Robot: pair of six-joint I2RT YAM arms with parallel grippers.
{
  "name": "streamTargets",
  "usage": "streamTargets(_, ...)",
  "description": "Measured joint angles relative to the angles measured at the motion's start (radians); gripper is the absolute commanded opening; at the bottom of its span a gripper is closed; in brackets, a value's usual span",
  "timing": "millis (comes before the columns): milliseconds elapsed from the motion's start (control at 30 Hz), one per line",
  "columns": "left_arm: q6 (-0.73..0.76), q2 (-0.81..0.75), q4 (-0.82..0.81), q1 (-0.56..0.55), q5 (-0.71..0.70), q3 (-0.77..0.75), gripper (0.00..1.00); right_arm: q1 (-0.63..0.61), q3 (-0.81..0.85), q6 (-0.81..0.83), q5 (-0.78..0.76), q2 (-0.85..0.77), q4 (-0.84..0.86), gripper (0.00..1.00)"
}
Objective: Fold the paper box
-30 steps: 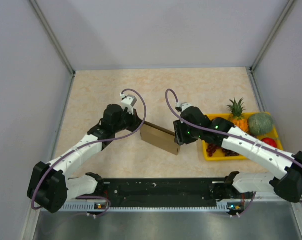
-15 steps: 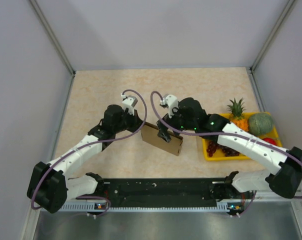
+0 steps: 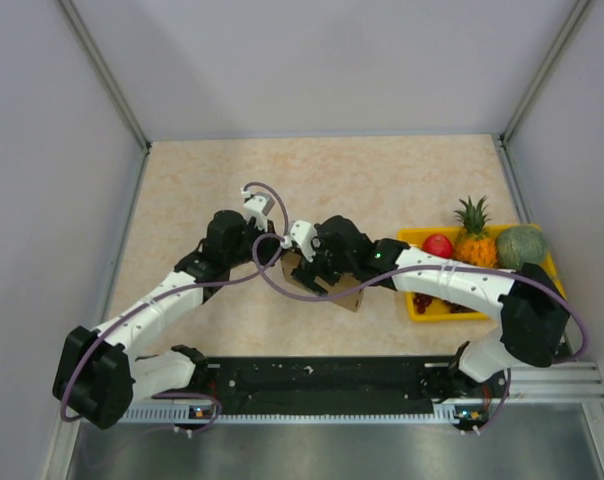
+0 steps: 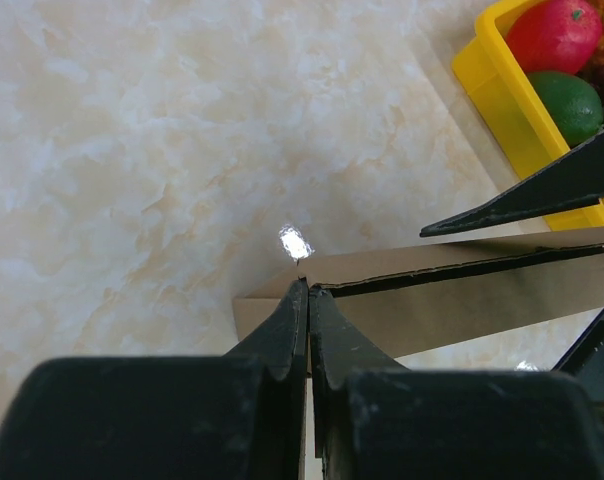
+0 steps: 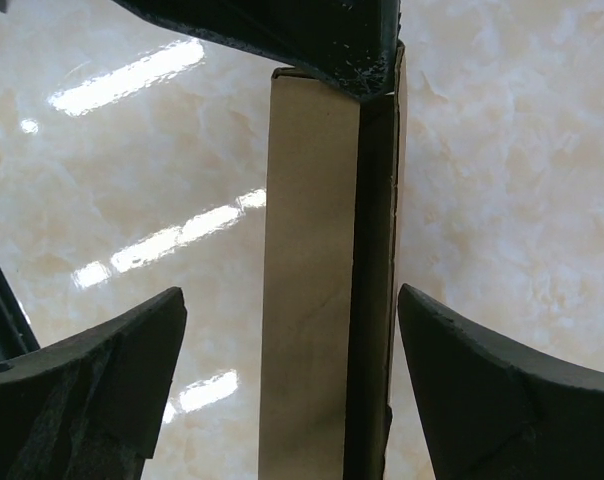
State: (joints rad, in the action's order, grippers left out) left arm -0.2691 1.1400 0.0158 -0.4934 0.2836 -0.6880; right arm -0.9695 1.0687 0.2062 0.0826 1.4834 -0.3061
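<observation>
The paper box (image 3: 348, 294) is a flattened brown cardboard piece standing on edge at the table's middle. My left gripper (image 3: 274, 250) is shut on its left end; in the left wrist view the fingertips (image 4: 308, 285) pinch the thin cardboard wall, and the box (image 4: 462, 290) runs off to the right. My right gripper (image 3: 307, 268) hangs over the box with its jaws wide open. In the right wrist view its fingers (image 5: 92, 390) straddle the narrow box (image 5: 310, 280) without touching it. The left gripper's dark finger (image 5: 312, 30) shows at the box's far end.
A yellow tray (image 3: 413, 302) stands at the right with a pineapple (image 3: 472, 230), a green melon (image 3: 522, 246), a red fruit (image 3: 438, 245) and dark grapes. The tray's corner (image 4: 492, 90) lies close beyond the box. White walls enclose the table.
My right gripper has let go of the box's right end, opened wide and swung left over the box towards the left gripper. The left gripper has stayed shut on the box.
</observation>
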Motion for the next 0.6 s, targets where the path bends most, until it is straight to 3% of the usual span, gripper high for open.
streamTargets(267, -0.003, -0.013, 0.023, 0.000, 0.013, 0.000, 0.00, -0.034, 0.013, 0.037, -0.114, 0.048, 0.024, 0.67)
streamTargets(500, -0.002, -0.014, 0.041, 0.000, 0.034, -0.006, 0.00, -0.038, 0.013, 0.047, -0.159, 0.061, 0.034, 0.44)
streamTargets(600, -0.002, -0.018, 0.046, 0.001, 0.036, -0.007, 0.00, -0.039, 0.013, 0.045, -0.159, 0.063, 0.036, 0.42)
